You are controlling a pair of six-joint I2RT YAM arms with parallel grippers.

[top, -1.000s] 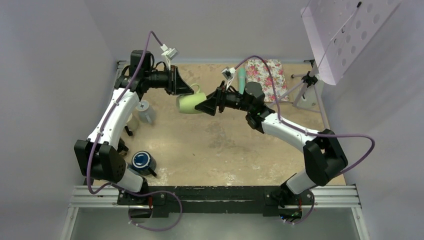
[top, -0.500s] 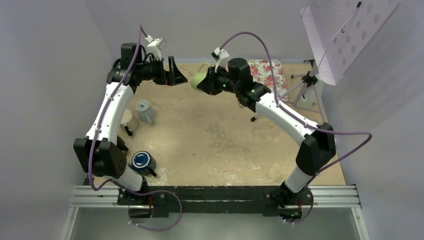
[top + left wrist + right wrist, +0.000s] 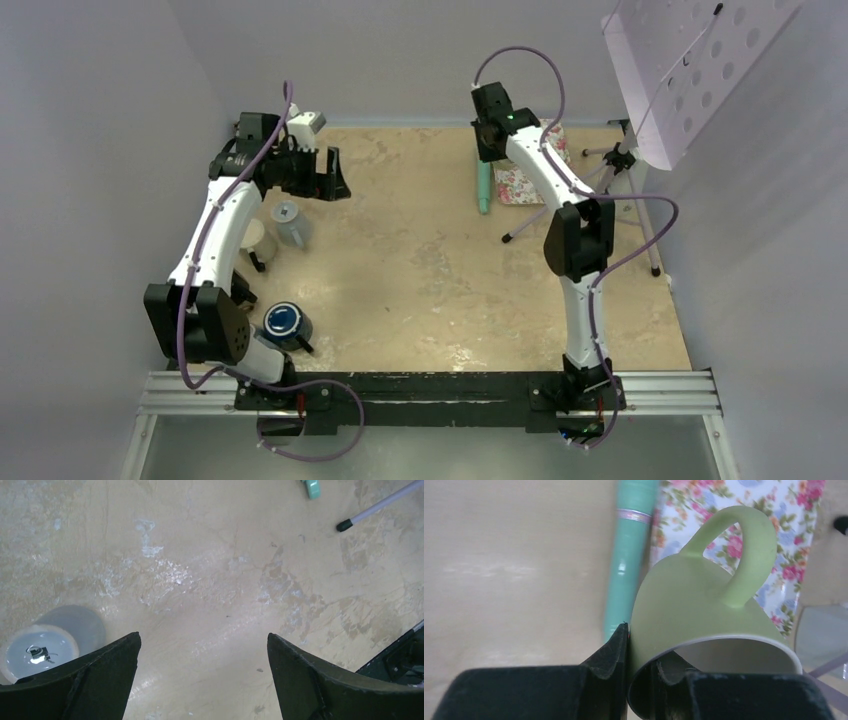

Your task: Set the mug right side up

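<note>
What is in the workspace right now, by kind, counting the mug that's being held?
Cups and mugs: 4 (green mug, held; clear cup; pale cup; blue cup)
Teal tube: 1
Floral cloth: 1
Tripod: 1
Total: 7

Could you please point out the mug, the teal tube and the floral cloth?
mug (image 3: 684, 605): right wrist view, green outer wall.
teal tube (image 3: 629, 560): right wrist view, mid-shaft.
floral cloth (image 3: 796, 505): right wrist view, upper part.
</note>
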